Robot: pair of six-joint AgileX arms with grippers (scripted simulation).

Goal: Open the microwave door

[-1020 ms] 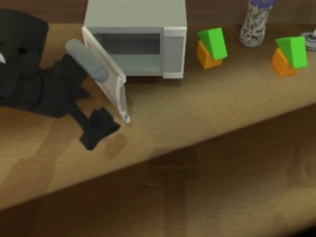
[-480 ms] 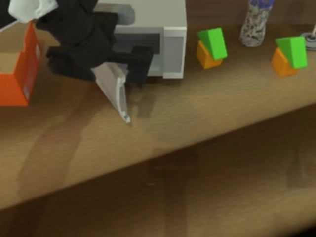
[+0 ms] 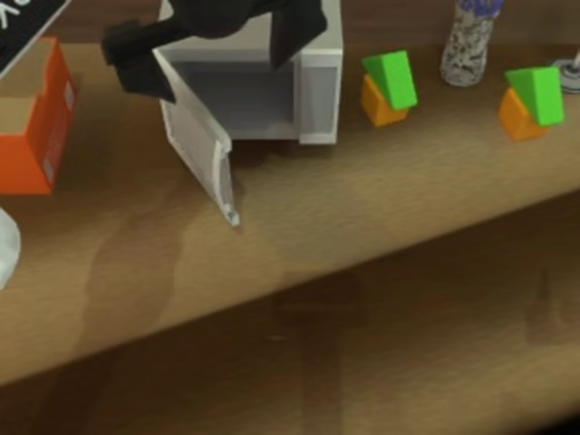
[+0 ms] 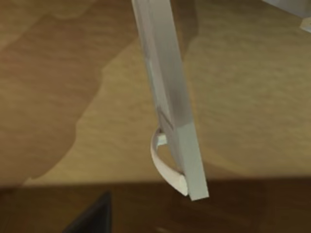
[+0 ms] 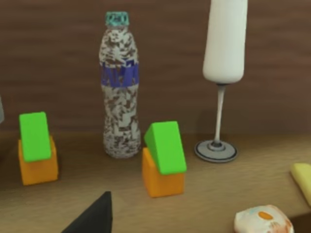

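1. Tool on my left arm (image 3: 136, 63) hangs above the microwave (image 3: 317, 54), at the hinge-side top corner. I cannot tell how far apart its fingers are, and I see nothing held in them.
2. The microwave door (image 3: 201, 149) stands swung well out from the front, its free edge pointing down the surface (image 3: 362, 227) toward me. The cavity is open to view, so I judge the task nearly or fully done.
3. Risk: my arm's dark bulk sits right over the box. A careless drop or sweep could strike the top or knock the door back toward shut.
4. The left wrist view shows the door edge and its curved handle (image 4: 167, 167) close by, so a sideways swing could catch on that strip.
5. An orange cardboard box (image 3: 36, 127) stands left of the door. If the panel swings wider it may meet that box.
6. To the right stand two orange-and-green blocks (image 3: 388, 88), a bottle (image 5: 119, 87) and a wine glass (image 5: 221, 73), all well apart from the door.
7. My right arm's tool is out of sight in the top view.
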